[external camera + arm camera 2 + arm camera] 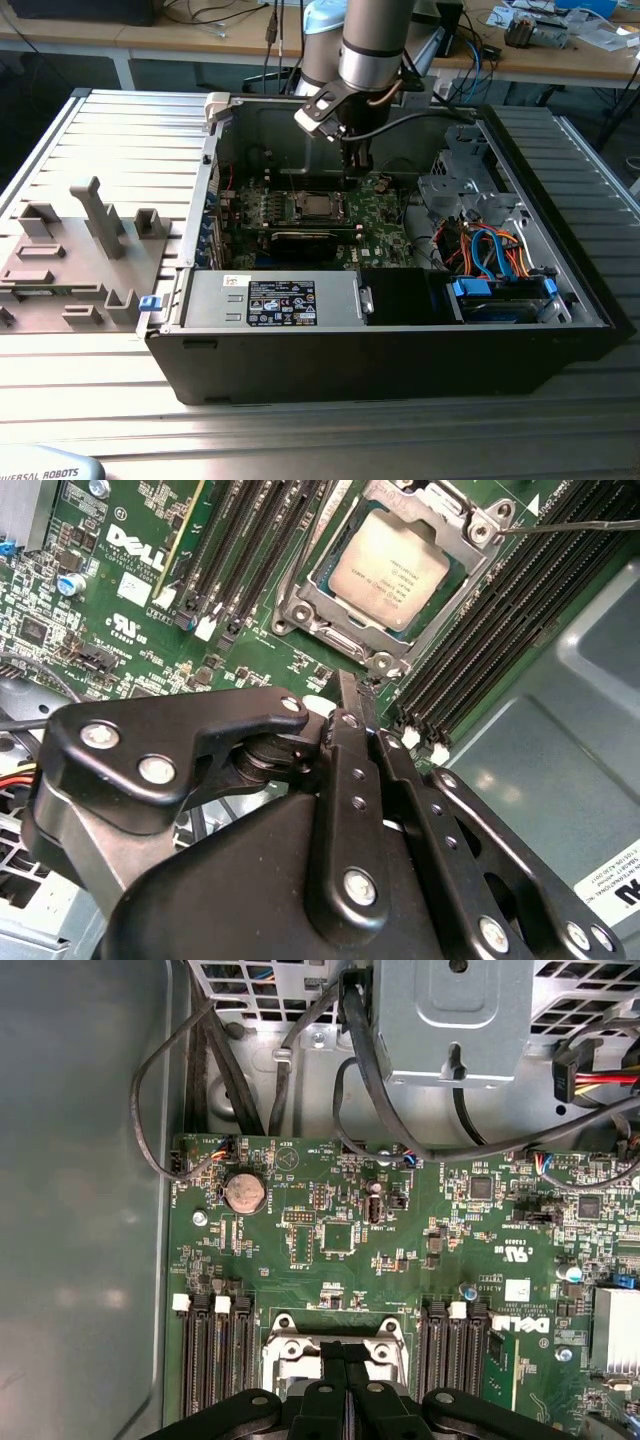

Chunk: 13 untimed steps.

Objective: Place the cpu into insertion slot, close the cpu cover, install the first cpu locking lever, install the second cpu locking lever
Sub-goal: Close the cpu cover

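In the exterior view the open black computer case (380,370) lies on the ribbed grey metal table (90,400). The arm's black claw (357,162) hangs inside the case over the green board, a little toward the exterior view's right of the square, silver-rimmed insertion slot (315,207). In the second wrist view the claw (350,683) has its fingers pressed together, with nothing visible between them. The small, flat, silvery-grey cpu (400,565) sits in the slot straight ahead of the tips. It is framed by the thin silver cpu cover (345,643), which looks folded down over it. A thin wire locking lever (570,524) runs from the socket's far corner out across the black memory slots (500,620), its long axis pointing away from the claw. In the first wrist view the claw's tips show over the socket frame's far end, with the socket mostly hidden beneath the claw.
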Tool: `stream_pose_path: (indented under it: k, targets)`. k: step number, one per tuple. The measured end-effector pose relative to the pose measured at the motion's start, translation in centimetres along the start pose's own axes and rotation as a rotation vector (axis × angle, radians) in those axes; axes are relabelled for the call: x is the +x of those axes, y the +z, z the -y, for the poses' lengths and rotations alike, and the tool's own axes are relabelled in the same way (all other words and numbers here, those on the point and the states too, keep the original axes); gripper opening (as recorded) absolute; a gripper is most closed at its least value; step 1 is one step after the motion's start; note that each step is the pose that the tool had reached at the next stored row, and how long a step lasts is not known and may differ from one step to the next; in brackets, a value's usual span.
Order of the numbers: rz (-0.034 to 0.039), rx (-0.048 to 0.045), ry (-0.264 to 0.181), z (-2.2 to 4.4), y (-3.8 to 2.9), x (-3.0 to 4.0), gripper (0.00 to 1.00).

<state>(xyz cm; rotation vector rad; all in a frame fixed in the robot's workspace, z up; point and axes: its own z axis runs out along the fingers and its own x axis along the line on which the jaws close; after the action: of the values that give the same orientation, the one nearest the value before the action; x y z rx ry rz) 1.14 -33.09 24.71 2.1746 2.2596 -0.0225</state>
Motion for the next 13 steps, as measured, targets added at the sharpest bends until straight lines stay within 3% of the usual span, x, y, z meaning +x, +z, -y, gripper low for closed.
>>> stream_pose_path:
  k: [13]
  targets:
    - [0.0, 0.0, 0.0, 0.13, 0.3, 0.01, 0.11]
